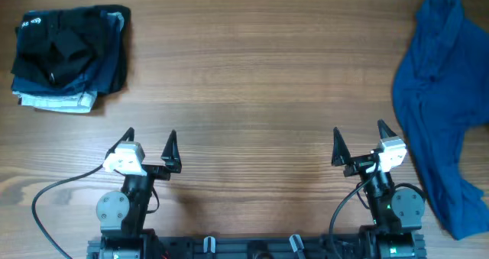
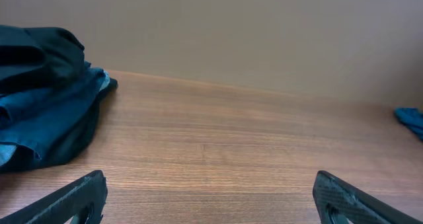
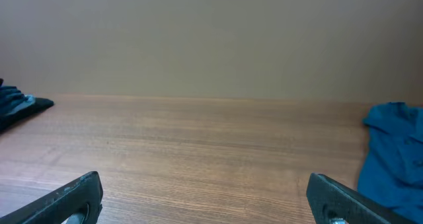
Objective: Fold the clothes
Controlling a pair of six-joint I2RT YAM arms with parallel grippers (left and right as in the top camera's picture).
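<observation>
Two robot arms sit at the near edge of a wood-grain surface [image 1: 252, 76]. The left pincer [image 1: 150, 134] and the right pincer [image 1: 359, 129] are both released, their fingers spread wide and grasping nothing. Two lots of clothes lie on the surface, well apart from each other. One is a folded stack [image 1: 70, 56] at the far left corner. The other is a single royal-blue garment [image 1: 443, 114], loose and rumpled along the right edge, running from the far side down beside the right arm's base. Seen from overhead, the folded stack is topped by a black garment [image 1: 57, 41] bearing a small white print, with navy layers [image 1: 107, 68] beneath and a pale layer [image 1: 57, 101] at the bottom. The left wrist view shows the folded stack [image 2: 46, 112] side-on and only a sliver of the royal-blue garment [image 2: 411, 120] at its right edge. The right wrist view has the royal-blue garment [image 3: 393, 158] large at right and just the tip of the folded stack [image 3: 20, 105] at far left. Only the wrist views take in the room: a plain beige wall [image 2: 264, 32] rising behind the surface's far edge.
</observation>
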